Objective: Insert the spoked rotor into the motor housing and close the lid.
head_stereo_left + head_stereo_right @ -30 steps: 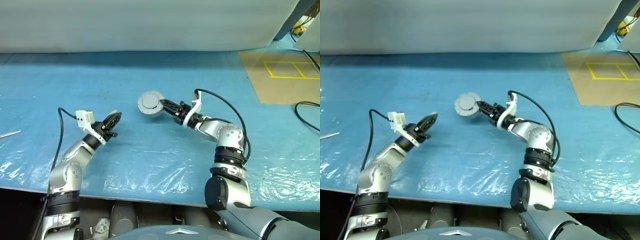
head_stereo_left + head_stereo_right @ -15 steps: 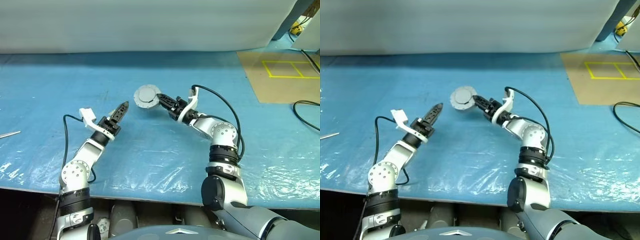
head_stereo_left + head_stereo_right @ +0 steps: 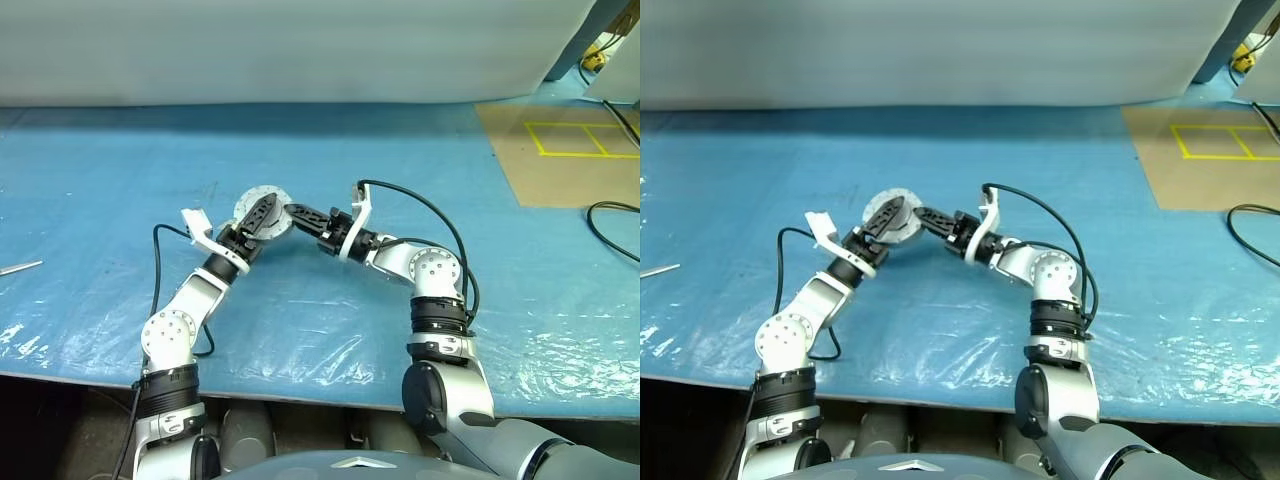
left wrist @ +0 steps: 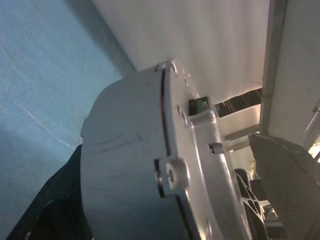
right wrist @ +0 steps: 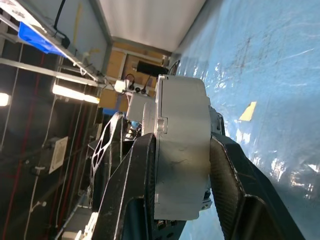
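Note:
A thick round silver-white disc, the motor housing with its lid on, hangs above the blue table, its face with a ring of small segments turned toward the head camera. My right gripper is shut on it from the right, and its two black fingers clamp the rim of the housing. My left gripper has come up from the lower left and stands open. Its fingers straddle the housing, with a gap at the far finger. The spoked rotor is out of view.
The blue plastic-covered table runs wide around both arms. A brown board with yellow tape lies at the back right, and a black cable lies at the right edge. A thin metal rod rests at the far left.
My left gripper opened, rolled and moved right and up to the housing. My right gripper carried the housing to the left toward it, and the segmented face now shows.

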Motion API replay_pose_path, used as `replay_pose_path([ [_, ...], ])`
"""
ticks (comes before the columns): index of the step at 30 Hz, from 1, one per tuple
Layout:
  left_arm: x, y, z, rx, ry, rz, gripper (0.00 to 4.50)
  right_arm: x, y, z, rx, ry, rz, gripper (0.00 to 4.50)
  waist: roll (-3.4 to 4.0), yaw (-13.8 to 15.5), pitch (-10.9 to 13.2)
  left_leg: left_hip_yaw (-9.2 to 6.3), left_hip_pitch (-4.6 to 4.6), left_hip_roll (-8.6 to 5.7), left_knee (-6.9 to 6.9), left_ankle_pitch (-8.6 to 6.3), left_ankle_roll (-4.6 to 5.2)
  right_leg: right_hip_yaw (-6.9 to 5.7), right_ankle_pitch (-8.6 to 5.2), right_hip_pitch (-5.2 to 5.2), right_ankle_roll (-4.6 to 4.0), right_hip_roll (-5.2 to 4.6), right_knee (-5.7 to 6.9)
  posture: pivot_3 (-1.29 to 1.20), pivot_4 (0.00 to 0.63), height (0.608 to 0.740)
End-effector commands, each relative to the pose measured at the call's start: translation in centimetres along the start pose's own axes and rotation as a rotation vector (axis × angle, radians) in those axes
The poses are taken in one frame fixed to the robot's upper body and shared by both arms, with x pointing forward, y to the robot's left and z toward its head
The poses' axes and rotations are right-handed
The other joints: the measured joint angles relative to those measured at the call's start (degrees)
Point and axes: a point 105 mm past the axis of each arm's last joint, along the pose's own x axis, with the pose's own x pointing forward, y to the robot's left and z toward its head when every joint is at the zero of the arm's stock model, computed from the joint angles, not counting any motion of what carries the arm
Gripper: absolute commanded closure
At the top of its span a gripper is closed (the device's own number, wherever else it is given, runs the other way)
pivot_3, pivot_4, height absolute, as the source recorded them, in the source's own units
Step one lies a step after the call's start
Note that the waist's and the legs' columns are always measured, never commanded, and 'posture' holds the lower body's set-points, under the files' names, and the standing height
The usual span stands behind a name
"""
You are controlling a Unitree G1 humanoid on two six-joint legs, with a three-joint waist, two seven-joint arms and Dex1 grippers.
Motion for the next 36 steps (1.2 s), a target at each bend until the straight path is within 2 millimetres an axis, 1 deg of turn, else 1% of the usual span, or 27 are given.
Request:
replay_pose_path([
  [1,0.2,-1.3,0.4,-0.019,-0.002,-0.06,0.93,0.4,2.9,0.9,-0.034,-0.04,0.134,3.33,0.0,0.01,0.0,0.0,0.0,0.0,0.01,0.0,0.0,0.0,0.0,0.0,0.0,0.0,0.0,0.0,0.15,0.74],
  [3,0.1,-1.0,0.3,-0.009,0.014,-0.039,1.57,0.3,2.8,1.1,-0.037,-0.045,0.133,3.33,-0.01,0.06,0.0,-0.01,-0.02,0.0,0.01,0.0,0.0,0.0,0.0,0.0,0.0,0.0,0.0,0.0,0.15,0.74],
  [4,0.1,-1.0,0.2,-0.01,0.022,-0.042,1.68,0.3,2.8,1.1,-0.039,-0.046,0.133,3.33,-0.02,0.06,0.0,-0.01,-0.01,-0.01,0.01,0.0,0.0,0.0,0.0,0.0,0.0,0.0,0.01,0.0,0.15,0.74],
  [10,0.1,-1.3,0.0,-0.022,0.03,-0.062,1.72,0.3,3.0,1.5,-0.047,-0.054,0.137,3.33,-0.02,0.04,0.0,-0.03,-0.02,-0.01,0.03,0.0,0.0,-0.01,0.01,0.01,0.02,0.0,0.03,0.0,0.15,0.74],
  [12,0.4,-1.0,0.4,-0.054,-0.002,-0.037,1.73,0.5,3.1,1.7,-0.047,-0.063,0.138,3.33,-0.02,0.06,0.0,-0.04,-0.02,-0.01,0.04,0.0,0.0,-0.01,0.01,0.01,0.02,0.0,0.03,0.0,0.15,0.74],
  [14,0.5,-1.3,0.9,-0.111,-0.045,-0.059,1.75,0.6,3.1,1.9,-0.043,-0.074,0.135,3.33,-0.02,0.08,0.0,-0.05,-0.02,-0.01,0.06,0.0,0.0,-0.01,0.01,0.02,0.02,0.0,0.04,0.0,0.15,0.74],
  [16,0.6,-1.8,1.2,-0.149,-0.067,-0.09,1.75,0.6,3.2,2.0,-0.047,-0.081,0.135,2.62,-0.02,0.05,0.0,-0.05,-0.03,-0.01,0.1,0.0,0.0,0.0,0.02,0.02,0.02,0.0,0.05,0.0,0.15,0.74],
  [18,0.8,-1.7,1.5,-0.179,-0.098,-0.088,1.75,0.7,3.0,2.2,-0.056,-0.09,0.121,2.03,-0.02,0.02,0.0,-0.06,-0.02,-0.01,0.11,0.0,0.0,0.0,0.01,0.02,0.02,0.0,0.08,0.0,0.15,0.74],
  [21,0.9,-1.0,3.0,-0.253,-0.213,-0.068,1.75,0.8,2.8,2.6,-0.063,-0.108,0.103,1.08,-0.03,0.05,0.0,-0.07,-0.03,-0.01,0.15,0.0,0.0,0.01,0.02,0.03,0.03,0.0,0.09,0.0,0.15,0.74],
  [24,0.9,-0.1,4.1,-0.276,-0.279,-0.052,1.75,0.6,2.7,3.3,-0.066,-0.147,0.093,1.08,-0.06,-0.08,0.02,-0.11,-0.03,-0.01,0.17,0.0,0.0,0.0,0.02,0.05,0.03,0.01,0.11,0.0,0.15,0.74],
  [26,0.8,0.9,5.3,-0.274,-0.36,-0.013,1.75,0.5,2.6,3.8,-0.077,-0.17,0.083,1.08,-0.06,-0.09,0.02,-0.12,0.0,-0.01,0.16,0.0,0.0,0.0,0.02,0.05,0.03,0.02,0.12,0.0,0.15,0.74],
  [29,0.4,3.1,7.4,-0.193,-0.492,0.098,1.75,0.5,2.4,4.1,-0.091,-0.181,0.072,1.08,-0.12,-0.01,0.04,-0.16,-0.03,-0.02,0.19,0.0,0.01,-0.01,0.03,0.06,0.04,0.01,0.12,0.0,0.15,0.74],
  [32,-0.6,5.5,10.3,-0.094,-0.646,0.217,1.75,0.6,2.4,3.9,-0.107,-0.176,0.069,1.08,-0.19,0.06,0.07,-0.23,-0.04,-0.03,0.21,0.01,0.01,-0.04,0.04,0.1,0.06,0.01,0.12,0.0,0.15,0.74],
  [34,-1.0,6.4,11.9,-0.036,-0.704,0.252,1.75,0.7,2.4,3.7,-0.111,-0.168,0.072,1.08,-0.29,-0.04,0.12,-0.28,-0.05,-0.04,0.23,0.01,0.02,-0.07,0.05,0.1,0.08,0.01,0.12,0.0,0.15,0.74],
  [36,-1.4,7.4,13.1,-0.013,-0.746,0.278,1.75,0.7,2.5,3.6,-0.11,-0.166,0.075,1.08,-0.35,0.06,0.13,-0.3,-0.06,-0.05,0.24,0.01,0.01,-0.09,0.05,0.1,0.08,0.01,0.13,0.0,0.15,0.74],
])
